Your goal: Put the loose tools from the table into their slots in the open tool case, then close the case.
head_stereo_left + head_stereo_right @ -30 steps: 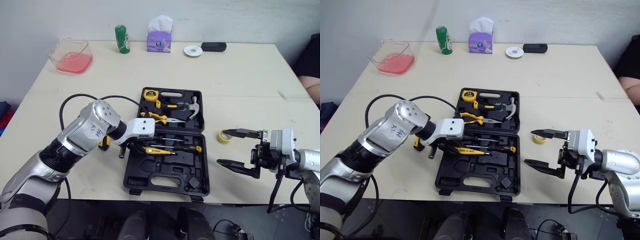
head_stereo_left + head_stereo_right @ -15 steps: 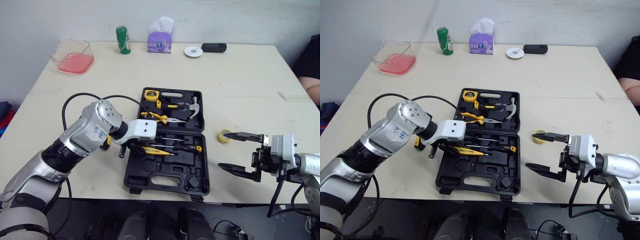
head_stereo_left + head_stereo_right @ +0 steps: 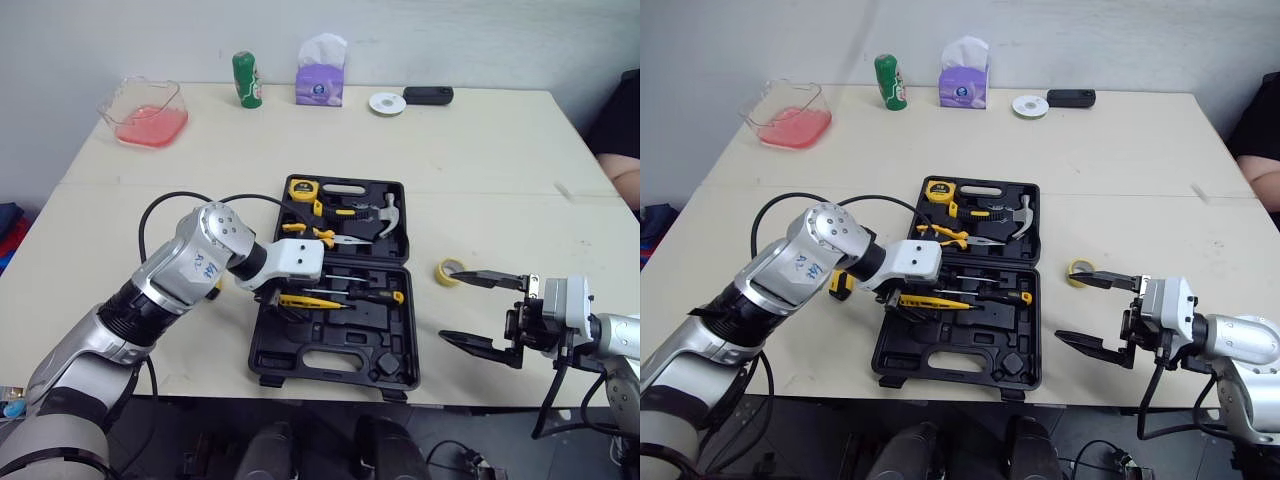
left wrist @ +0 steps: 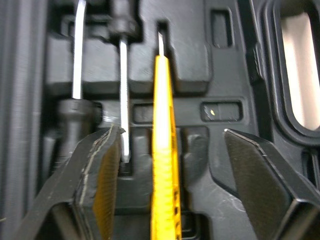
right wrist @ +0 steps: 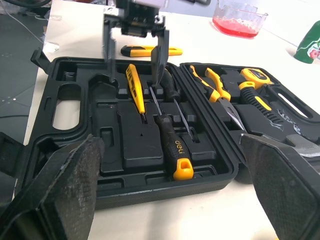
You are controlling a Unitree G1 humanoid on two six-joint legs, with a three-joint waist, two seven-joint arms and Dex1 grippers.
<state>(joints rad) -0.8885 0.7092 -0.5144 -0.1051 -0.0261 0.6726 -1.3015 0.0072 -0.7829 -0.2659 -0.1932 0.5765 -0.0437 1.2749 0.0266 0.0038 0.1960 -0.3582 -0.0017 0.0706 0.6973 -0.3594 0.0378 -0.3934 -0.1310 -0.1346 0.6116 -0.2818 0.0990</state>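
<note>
The open tool case (image 3: 385,335) lies at the centre of the worktop (image 3: 480,170), lid half toward the top of the frame and already holding pliers, hammer and tape measure. The left claw (image 5: 132,70) hangs over the lower half with its fingers spread on either side of the yellow screwdriver (image 4: 162,150). In the left wrist view neither finger touches the screwdriver. It lies along its moulded groove, so we judge this tool to be seated and let go of.

At the lower right of the frame the right claw (image 3: 458,307) hovers above the worktop, also spread wide and empty, its upper finger close to the roll of yellow tape (image 3: 449,270). That placement suggests to us it is idle, not lined up for the roll. A yellow and black utility knife (image 5: 145,50) lies loose just beyond the case's left edge, beside the left arm, so the case cannot be closed yet.
</note>
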